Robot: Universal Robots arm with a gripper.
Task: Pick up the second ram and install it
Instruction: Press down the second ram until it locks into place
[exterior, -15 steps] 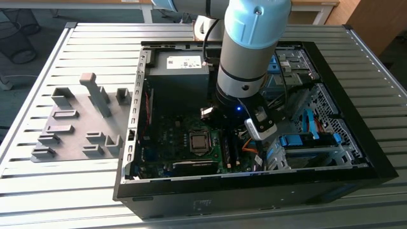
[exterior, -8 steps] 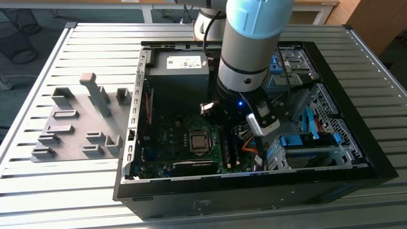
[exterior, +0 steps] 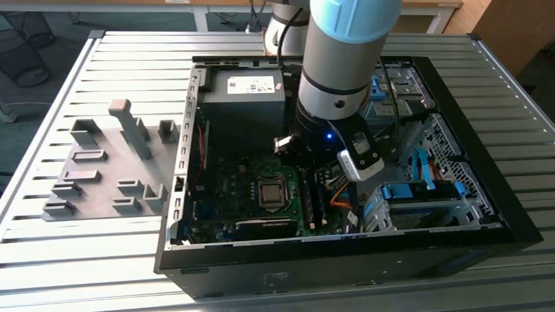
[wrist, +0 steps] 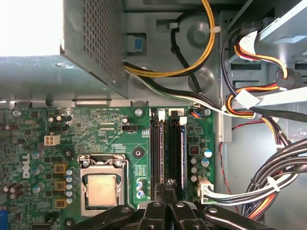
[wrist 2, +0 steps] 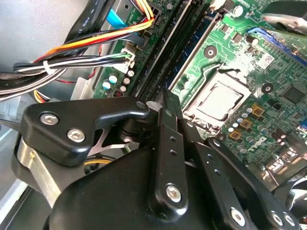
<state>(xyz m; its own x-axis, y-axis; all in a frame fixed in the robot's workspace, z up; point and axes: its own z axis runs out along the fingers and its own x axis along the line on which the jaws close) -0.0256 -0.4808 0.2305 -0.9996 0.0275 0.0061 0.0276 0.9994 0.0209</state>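
Hand (wrist 2: 165, 108): I see fingers closed together, low over the memory slots (wrist: 168, 153); whether it grips anything, I cannot tell.
Second ram (wrist: 183, 153): apparently seated in its slot.
Risk: misaligned pressing could crack the motherboard (wrist: 96, 139).

Daylight falls unevenly on the slatted table (exterior: 104, 58) in the exterior view, but the inside of the computer case (exterior: 347, 260) lies in deep shadow. In the first wrist view the power supply (wrist: 91, 52) is burnt out to pure white at one corner (glare, all detail gone), while the motherboard (wrist: 110, 139) beside it is evenly lit and sharp. In the second wrist view the nearby gripper (wrist 2: 165, 103) is dark and slightly soft, with small glints on its screw heads.
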